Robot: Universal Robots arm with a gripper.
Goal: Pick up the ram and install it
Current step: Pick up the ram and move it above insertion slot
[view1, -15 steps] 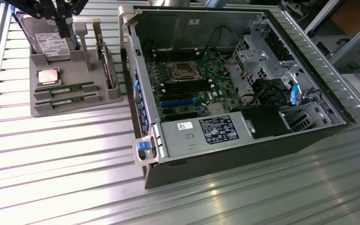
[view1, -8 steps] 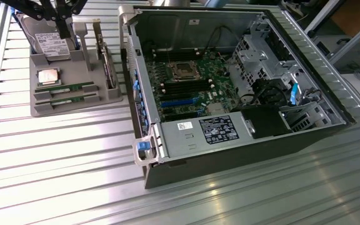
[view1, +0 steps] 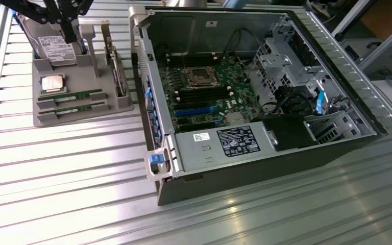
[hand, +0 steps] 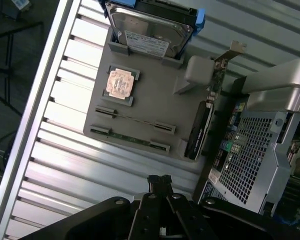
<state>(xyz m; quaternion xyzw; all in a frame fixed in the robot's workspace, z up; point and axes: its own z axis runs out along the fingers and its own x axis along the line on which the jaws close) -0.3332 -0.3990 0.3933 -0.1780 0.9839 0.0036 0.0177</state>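
Claw, pressed together and empty, hangs over the grey holder where the ram lies.

In the exterior view's left of frame, a grey holder bears the green ram and a silver processor. The counter is silver, ribbed in stripes. At centre, the black case shows a green motherboard and blue clips.

Grey parts holder on the slatted table carries a propped-up hard drive, a flat-lying processor and an expansion card on edge, just beside the open computer case, motherboard exposed.
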